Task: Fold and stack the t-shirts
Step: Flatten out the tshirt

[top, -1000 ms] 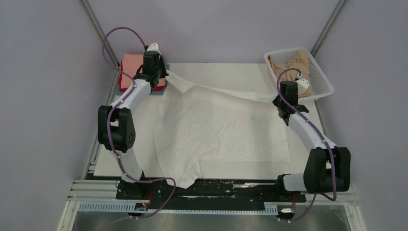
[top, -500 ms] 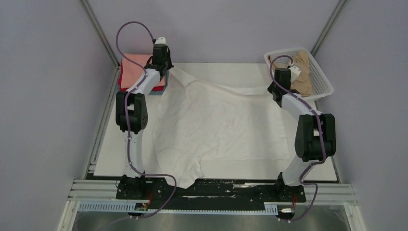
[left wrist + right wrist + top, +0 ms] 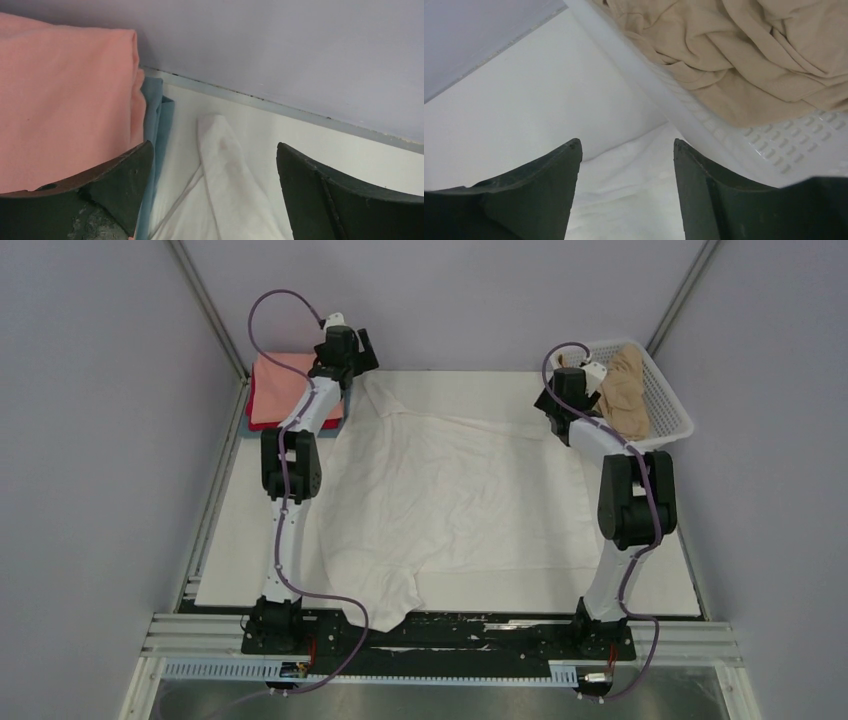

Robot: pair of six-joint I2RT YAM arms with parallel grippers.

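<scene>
Enclosure with plain lilac-grey walls and a white tabletop.

**Done:** three folded shirts are stacked at 10 o'clock. The salmon-pink t-shirt is on top, the red t-shirt beneath it, and the grey-blue t-shirt at the bottom.

**In hand:** the white t-shirt lies spread open across the middle of the tabletop. It is wrinkled and unfolded, and one part droops over the near edge at 7 o'clock.

**Outstanding:** the tan t-shirt lies crumpled in the mesh basket at 1 o'clock.

**Pincers:**
- The left pincer is at 11 o'clock, just beside the stack. It is released, fingers wide apart above a far corner of white cloth, gripping nothing.
- The right pincer is at 1 o'clock beside the basket wall. It is likewise released and empty.

**Assessment:** three of five shirts look complete. The white one awaits folding and stacking, then the tan.
</scene>
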